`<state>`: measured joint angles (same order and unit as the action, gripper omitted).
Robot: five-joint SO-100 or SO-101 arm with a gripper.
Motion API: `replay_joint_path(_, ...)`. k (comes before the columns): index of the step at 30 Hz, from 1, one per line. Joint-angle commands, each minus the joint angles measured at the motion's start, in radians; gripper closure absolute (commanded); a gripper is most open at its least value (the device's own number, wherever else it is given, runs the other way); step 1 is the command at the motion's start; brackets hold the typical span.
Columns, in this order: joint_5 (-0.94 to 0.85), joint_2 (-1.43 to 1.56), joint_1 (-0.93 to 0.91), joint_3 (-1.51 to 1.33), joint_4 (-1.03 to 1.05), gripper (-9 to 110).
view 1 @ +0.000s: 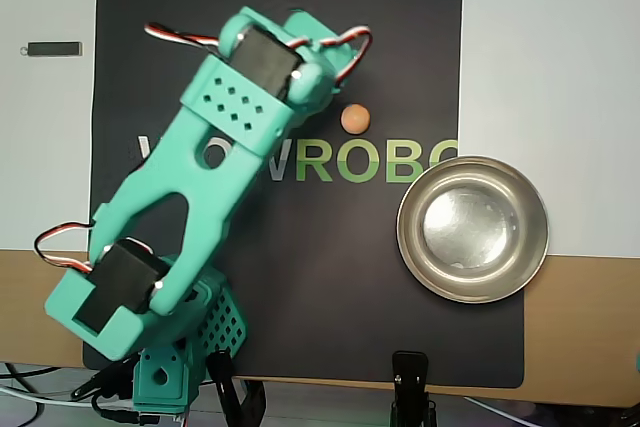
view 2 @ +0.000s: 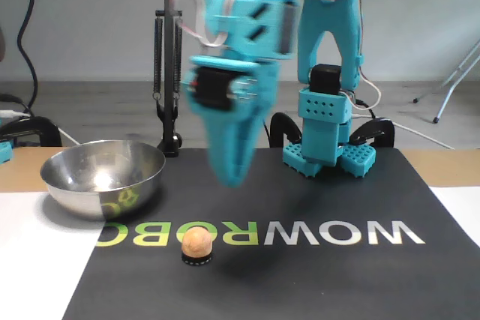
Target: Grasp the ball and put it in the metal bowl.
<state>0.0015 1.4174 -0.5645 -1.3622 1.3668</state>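
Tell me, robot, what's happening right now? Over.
End effector in the air, holding nothing, blurred. Ball on the mat, untouched. Bowl empty. Nothing in the way.
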Motion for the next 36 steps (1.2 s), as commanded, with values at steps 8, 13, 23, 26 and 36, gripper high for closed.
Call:
replay_joint_path(8, -0.005, -0.046, -0.061, 0.044, -0.009, 101)
replay_joint_path(13, -0.005, -0.097, -0.075, 0.052, -0.011, 101)
replay_joint_path(23, -0.003, -0.118, -0.097, 0.081, -0.009, 101)
replay_joint_path(26, -0.003, -0.118, -0.104, 0.074, -0.009, 101)
replay_joint_path(36, -0.003, -0.121, -0.118, 0.069, -0.011, 101)
